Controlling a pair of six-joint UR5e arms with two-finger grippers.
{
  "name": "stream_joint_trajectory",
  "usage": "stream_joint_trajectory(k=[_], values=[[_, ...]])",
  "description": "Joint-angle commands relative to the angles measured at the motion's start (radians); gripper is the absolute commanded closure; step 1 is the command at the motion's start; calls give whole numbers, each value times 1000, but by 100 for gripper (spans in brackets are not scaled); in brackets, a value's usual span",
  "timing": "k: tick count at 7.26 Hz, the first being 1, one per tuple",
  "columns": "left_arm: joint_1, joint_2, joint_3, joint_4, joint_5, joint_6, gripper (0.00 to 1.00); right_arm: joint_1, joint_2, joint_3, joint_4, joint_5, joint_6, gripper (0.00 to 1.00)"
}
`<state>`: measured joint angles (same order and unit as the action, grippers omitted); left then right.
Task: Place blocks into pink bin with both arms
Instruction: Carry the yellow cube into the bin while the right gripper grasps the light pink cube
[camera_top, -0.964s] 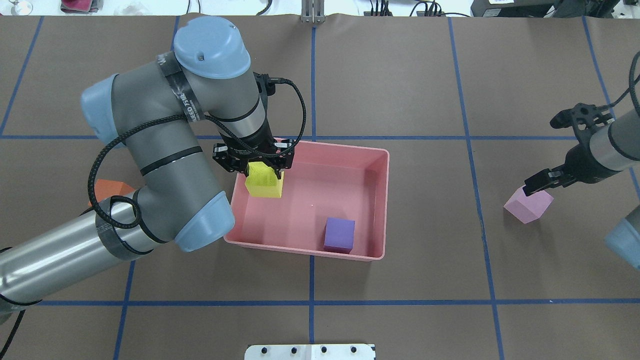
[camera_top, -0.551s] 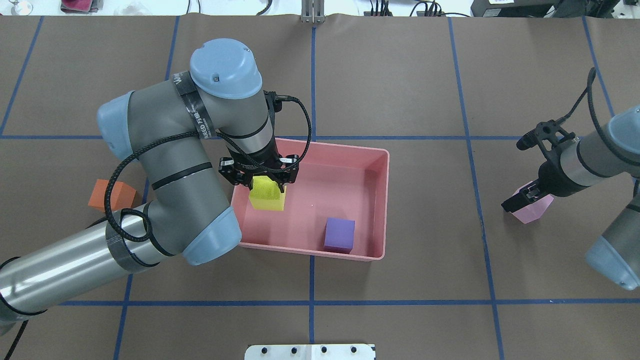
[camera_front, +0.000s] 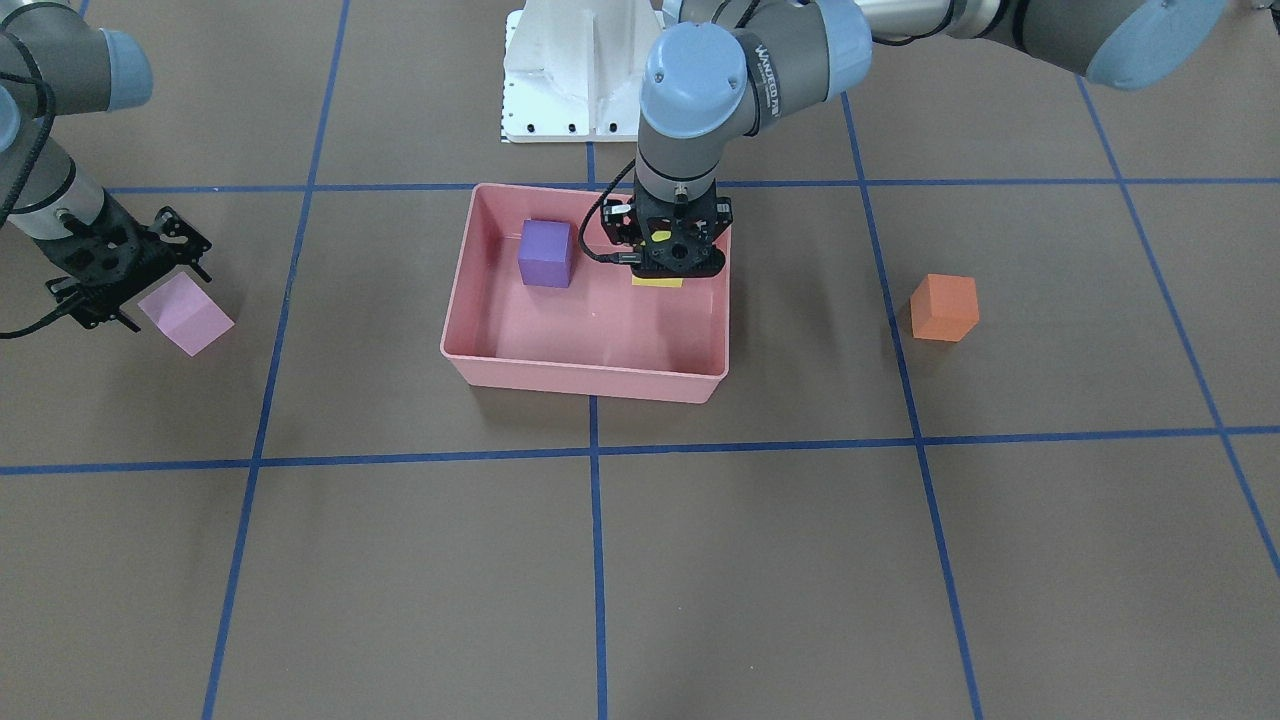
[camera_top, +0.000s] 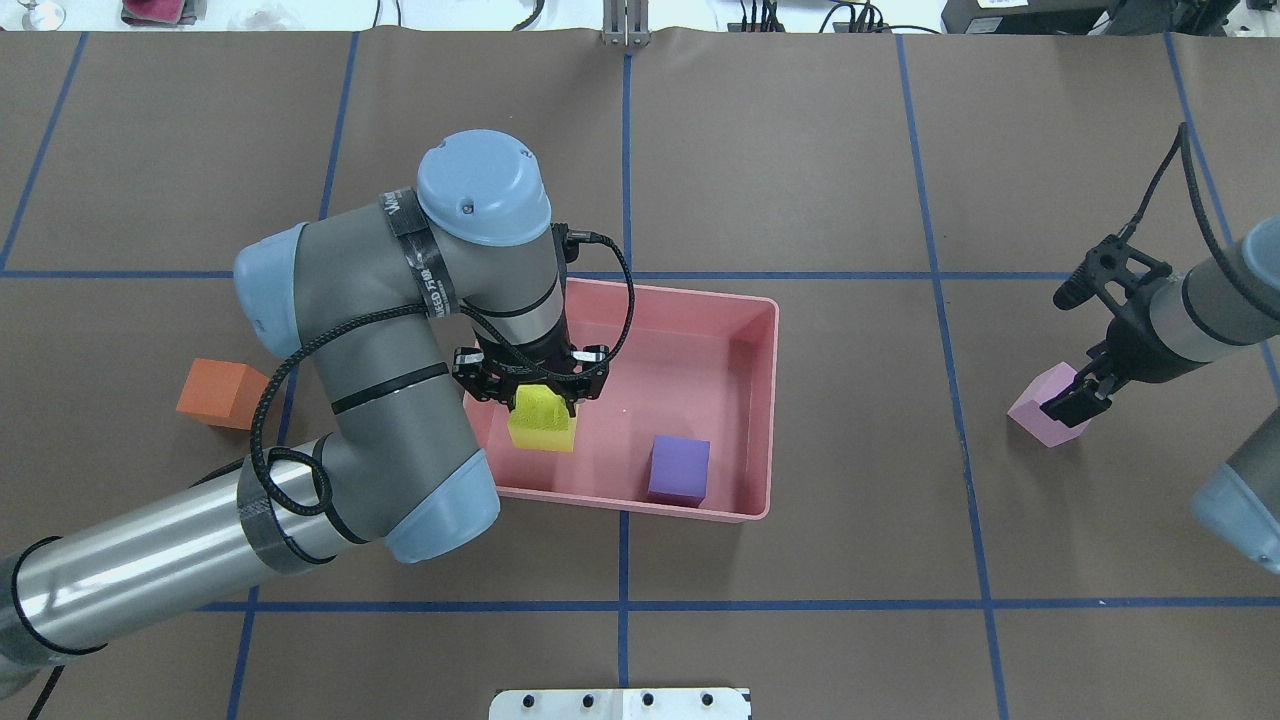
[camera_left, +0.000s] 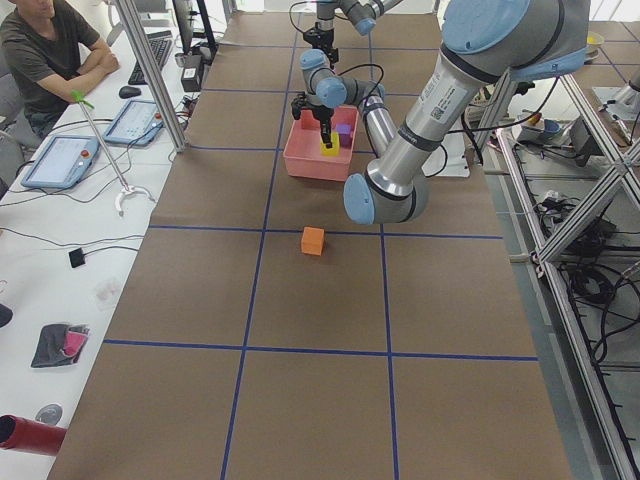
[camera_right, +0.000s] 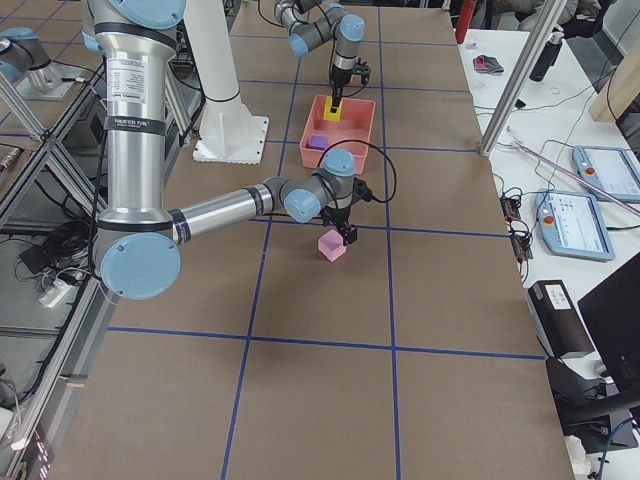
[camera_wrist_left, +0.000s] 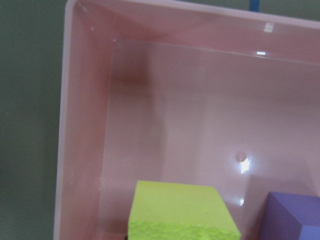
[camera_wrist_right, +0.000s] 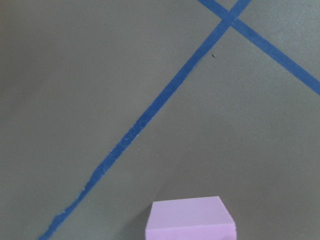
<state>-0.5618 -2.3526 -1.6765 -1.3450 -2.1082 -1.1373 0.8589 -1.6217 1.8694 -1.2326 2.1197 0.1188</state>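
The pink bin (camera_top: 771, 400) sits mid-table, also in the front view (camera_front: 585, 381). A purple cube (camera_top: 679, 468) rests in its near corner. My left gripper (camera_top: 540, 402) is shut on the yellow cube (camera_top: 541, 428) and holds it low inside the bin's left part; the cube also shows in the left wrist view (camera_wrist_left: 180, 210). The orange cube (camera_top: 220, 392) lies on the table left of the bin. My right gripper (camera_top: 1075, 395) hangs open just over the light pink cube (camera_top: 1035, 418), which stands on the table (camera_wrist_right: 191, 220).
The white pedestal base (camera_front: 572, 70) stands in front of the bin on the robot's side. My left arm's elbow (camera_top: 440, 500) overhangs the bin's near left corner. Blue tape lines (camera_top: 622, 605) cross the brown table cover.
My left gripper has carried the yellow cube from the bin's far left corner toward its near side. My right gripper has swung over the pink cube.
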Motion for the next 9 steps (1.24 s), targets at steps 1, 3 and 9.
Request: stream_joint_trajectory(k=[1,3,9], values=[[5,0,4,-3,1,-6,99,-43,-12,-4,-1,-47,-21,2],[6,-2,4,-3,1,-7,93,-44,-26,-6,-1,-49,-45,2],[14,3,31,-43,1,-16,39,-49,-9,-36,-2,-40,-45,27]])
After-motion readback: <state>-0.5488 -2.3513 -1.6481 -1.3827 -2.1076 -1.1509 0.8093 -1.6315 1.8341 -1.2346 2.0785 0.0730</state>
